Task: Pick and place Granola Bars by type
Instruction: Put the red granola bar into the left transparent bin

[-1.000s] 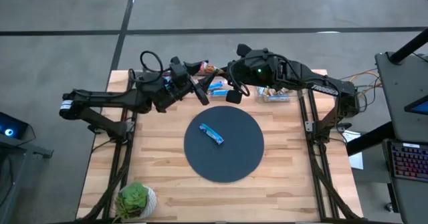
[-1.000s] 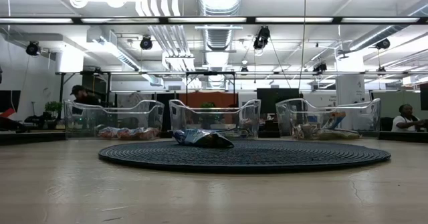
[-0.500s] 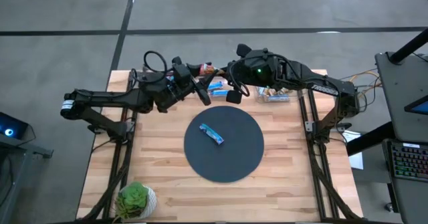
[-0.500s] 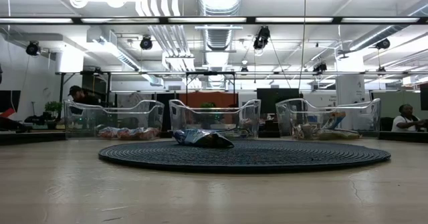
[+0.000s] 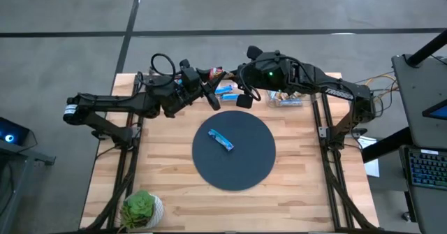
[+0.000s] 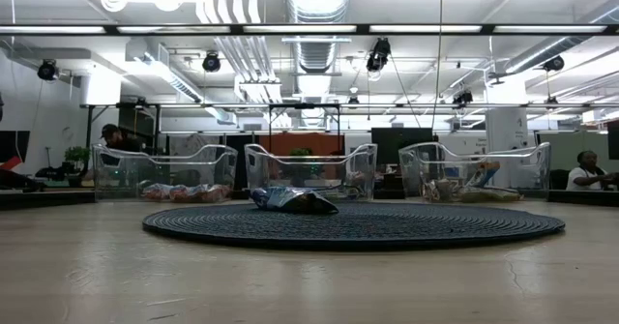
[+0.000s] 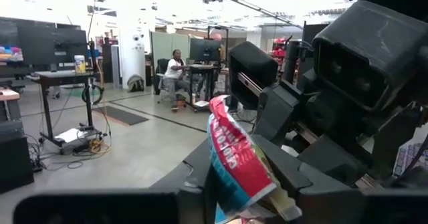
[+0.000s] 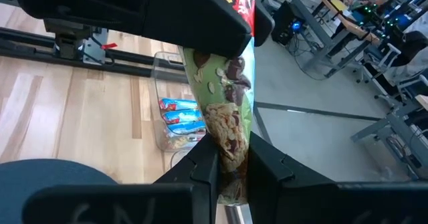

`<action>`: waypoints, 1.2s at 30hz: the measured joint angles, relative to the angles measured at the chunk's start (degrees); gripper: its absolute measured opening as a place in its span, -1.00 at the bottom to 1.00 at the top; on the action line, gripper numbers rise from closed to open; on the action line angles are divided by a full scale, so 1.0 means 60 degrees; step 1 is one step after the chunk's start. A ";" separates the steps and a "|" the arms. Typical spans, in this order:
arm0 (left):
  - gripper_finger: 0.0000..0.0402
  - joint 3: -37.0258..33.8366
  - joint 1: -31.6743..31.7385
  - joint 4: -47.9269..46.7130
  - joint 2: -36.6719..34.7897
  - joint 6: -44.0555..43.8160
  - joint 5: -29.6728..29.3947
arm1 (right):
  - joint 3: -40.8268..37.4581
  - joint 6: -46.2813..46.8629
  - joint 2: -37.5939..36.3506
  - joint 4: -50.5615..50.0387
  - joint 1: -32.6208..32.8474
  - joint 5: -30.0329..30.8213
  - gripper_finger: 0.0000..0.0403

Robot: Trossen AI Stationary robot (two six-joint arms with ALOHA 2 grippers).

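One blue-wrapped bar (image 5: pixel 221 141) with white and red print lies flat at a slant on the dark round mat (image 5: pixel 237 165), a little toward the mat's left and back; the low view shows it as a crinkled shiny lump (image 6: pixel 290 200) on the mat's ribbed edge. A second bar with a green wrapper printed with oats and chocolate (image 8: pixel 224 117), red at its far end, is pinched at its lower end between the fingers of the right hand (image 8: pixel 231 174). Left wrist view shows the same bar's red end (image 7: pixel 235 154) standing up between the left hand (image 7: pixel 251 194) fingers, which press its sides, so both hands grip it. From above both hands meet over the back edge of the worktop (image 5: pixel 167 185), the left arm reaching in from the left side, the right arm folded in from the right, the bar's red tip (image 5: pixel 215 72) showing between them. More blue bars (image 8: pixel 180 114) lie in a clear bin (image 8: pixel 160 103) just beside the mat, seen from the right wrist and from above. The low view alone shows three clear bins in a row behind the mat: left (image 6: pixel 164 172), middle (image 6: pixel 309 170), right (image 6: pixel 474 170), with wrappers in the left and right ones; neither hand shows there. A potted plant (image 5: pixel 142 209) sits at the worktop's front-left corner.
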 joint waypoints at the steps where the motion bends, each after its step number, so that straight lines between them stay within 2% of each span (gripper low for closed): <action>1: -0.68 0.0000 0.0000 0.0002 0.0000 0.0091 0.0004 | 0.0000 0.0000 0.0000 0.0000 0.0000 0.0000 -0.79; 26: -0.74 0.0022 0.0000 -0.0075 -0.0011 0.0227 0.0025 | 0.0000 -0.0475 0.0000 0.0004 0.0000 -0.0015 -0.77; 29: -0.74 0.0022 0.0000 -0.0071 -0.0011 0.0366 0.0033 | 0.0004 -0.0446 0.0000 -0.0007 0.0000 -0.0011 -0.68; 36: -0.74 0.0025 0.0008 -0.0064 -0.0015 0.0409 0.0044 | 0.0015 -0.0209 0.0000 -0.0007 0.0000 -0.0011 -0.32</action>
